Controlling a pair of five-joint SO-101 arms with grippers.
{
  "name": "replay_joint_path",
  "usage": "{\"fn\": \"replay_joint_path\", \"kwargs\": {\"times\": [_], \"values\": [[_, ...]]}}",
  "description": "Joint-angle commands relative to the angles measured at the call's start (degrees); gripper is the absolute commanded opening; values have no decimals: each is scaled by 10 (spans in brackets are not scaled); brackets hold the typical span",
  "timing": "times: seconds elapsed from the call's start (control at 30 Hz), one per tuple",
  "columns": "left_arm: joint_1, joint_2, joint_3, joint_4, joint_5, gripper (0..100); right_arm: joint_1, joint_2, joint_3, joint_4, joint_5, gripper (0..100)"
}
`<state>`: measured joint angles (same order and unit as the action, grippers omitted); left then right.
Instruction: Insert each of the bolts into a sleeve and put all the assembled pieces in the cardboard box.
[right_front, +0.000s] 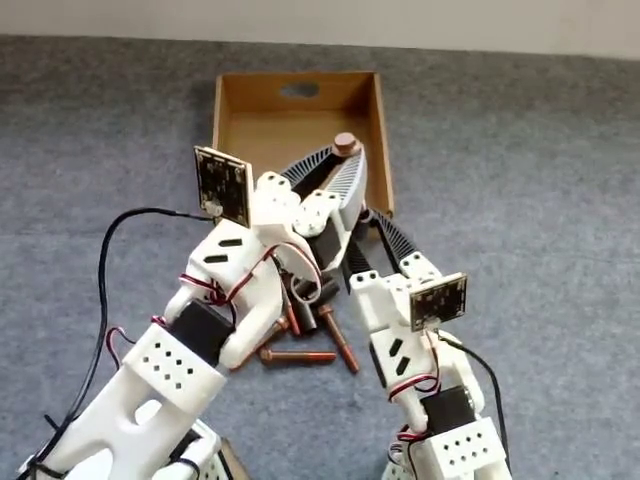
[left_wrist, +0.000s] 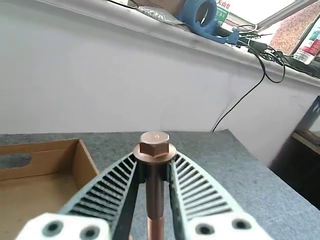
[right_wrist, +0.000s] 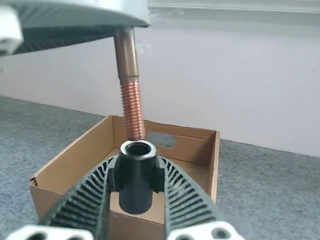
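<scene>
By the cardboard box (right_wrist: 75, 160), our left pincer (left_wrist: 155, 162) grips a bolt (left_wrist: 155, 200) just above the sleeve (right_wrist: 135, 187) clamped in our right pincer (right_wrist: 135, 167).

High view: fixed, overhead, looking down at counter (right_front: 540, 150); cardboard box (right_front: 265, 135) at far end. Left wrist view: close behind left end effector (left_wrist: 155, 162), near-level, over box. Right wrist view: close behind right end effector (right_wrist: 137, 167), facing box. All share box.

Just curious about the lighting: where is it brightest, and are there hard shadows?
High view: even, soft light, only faint shadows under the arms on the grey carpet. Left wrist view: the brightest patch lies beyond the wall's ledge; the bolt in the left hand shows a mild sheen. Right wrist view: the sleeve has a dark bore.
</scene>
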<state>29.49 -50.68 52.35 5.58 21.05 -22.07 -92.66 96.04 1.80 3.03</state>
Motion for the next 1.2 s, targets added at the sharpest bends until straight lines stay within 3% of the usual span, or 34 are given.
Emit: {"fn": "replay_joint_path", "kwargs": {"times": [0.0,0.23,0.83,1.0,1.17], "values": [[10,-11,-5,-15,1,8,6,-8,35,-13,-3,6],[18,-11,7,-14,-60,8,6,-8,35,-13,-3,6],[28,-11,20,-14,-61,9,6,-8,35,-12,-2,6],[29,-12,44,-14,-154,9,6,-8,35,-11,-2,6],[27,-15,78,-14,-165,9,6,-8,35,-11,-2,6]]}}
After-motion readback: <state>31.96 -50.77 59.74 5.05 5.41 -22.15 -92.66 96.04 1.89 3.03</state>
